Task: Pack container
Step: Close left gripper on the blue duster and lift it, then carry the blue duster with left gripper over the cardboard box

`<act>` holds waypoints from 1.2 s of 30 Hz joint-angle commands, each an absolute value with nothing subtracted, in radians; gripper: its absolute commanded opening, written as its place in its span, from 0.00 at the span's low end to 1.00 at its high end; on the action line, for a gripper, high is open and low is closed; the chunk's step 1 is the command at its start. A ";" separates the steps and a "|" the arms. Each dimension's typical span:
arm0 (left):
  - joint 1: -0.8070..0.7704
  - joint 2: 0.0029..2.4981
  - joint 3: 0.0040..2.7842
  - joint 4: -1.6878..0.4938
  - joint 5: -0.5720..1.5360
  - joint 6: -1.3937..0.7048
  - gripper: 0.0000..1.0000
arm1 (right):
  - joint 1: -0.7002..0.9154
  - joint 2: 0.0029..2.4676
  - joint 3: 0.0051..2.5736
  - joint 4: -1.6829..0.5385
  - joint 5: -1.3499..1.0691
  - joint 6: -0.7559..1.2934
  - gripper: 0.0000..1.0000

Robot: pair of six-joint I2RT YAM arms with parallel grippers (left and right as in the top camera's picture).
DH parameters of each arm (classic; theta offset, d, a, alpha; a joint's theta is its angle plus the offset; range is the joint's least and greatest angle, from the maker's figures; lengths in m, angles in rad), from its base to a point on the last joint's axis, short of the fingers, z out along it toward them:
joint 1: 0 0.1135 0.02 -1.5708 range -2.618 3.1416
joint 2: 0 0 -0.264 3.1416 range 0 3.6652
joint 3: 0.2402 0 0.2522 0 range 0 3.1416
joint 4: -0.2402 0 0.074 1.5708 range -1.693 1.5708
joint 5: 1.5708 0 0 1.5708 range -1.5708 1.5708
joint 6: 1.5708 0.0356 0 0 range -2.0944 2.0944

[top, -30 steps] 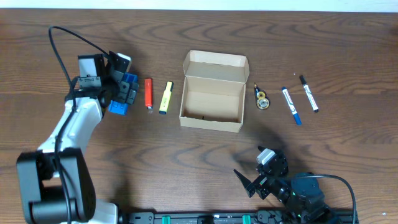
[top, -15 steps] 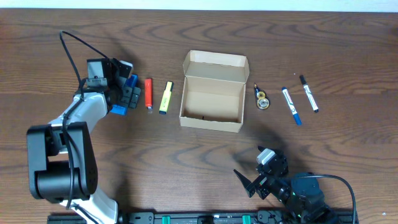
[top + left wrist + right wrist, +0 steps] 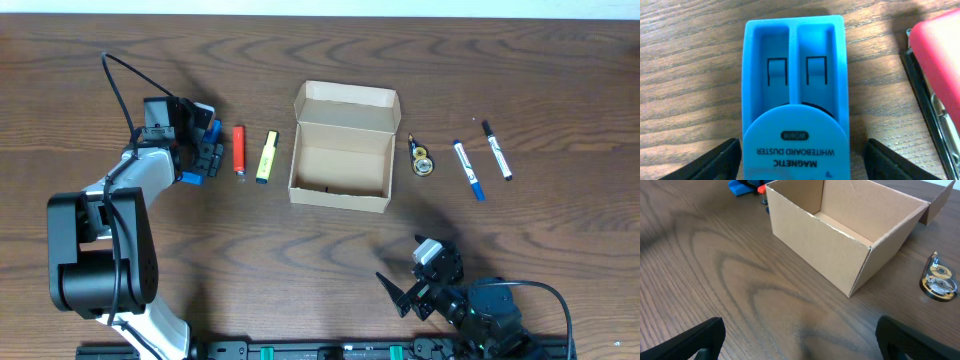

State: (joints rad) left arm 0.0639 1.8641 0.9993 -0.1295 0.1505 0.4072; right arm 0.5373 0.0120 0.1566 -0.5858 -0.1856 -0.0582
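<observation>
The container, a tan cardboard box [image 3: 340, 162] with its flap lid open, stands mid-table and looks empty; it also shows in the right wrist view [image 3: 840, 230]. My left gripper [image 3: 200, 158] is open, its fingers on either side of a blue magnetic whiteboard duster [image 3: 795, 95] lying on the wood. The fingers are apart from the duster's sides. A red stapler-like item [image 3: 239, 150] and a yellow highlighter [image 3: 267, 157] lie between the duster and the box. My right gripper [image 3: 425, 285] is open and empty near the front edge.
Right of the box lie a small tape roll [image 3: 422, 160], a blue marker [image 3: 468, 169] and a black marker [image 3: 496, 150]. The red item's edge shows at the right of the left wrist view [image 3: 937, 55]. The tape roll also shows in the right wrist view [image 3: 939, 280].
My left arm has lowered over the blue duster, settling with its fingers around it. The right arm has not moved.
</observation>
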 commanded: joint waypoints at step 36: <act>-0.226 1.483 1.142 -0.232 0.215 0.503 0.40 | 0.547 0.006 0.153 -0.586 -0.183 -0.046 0.99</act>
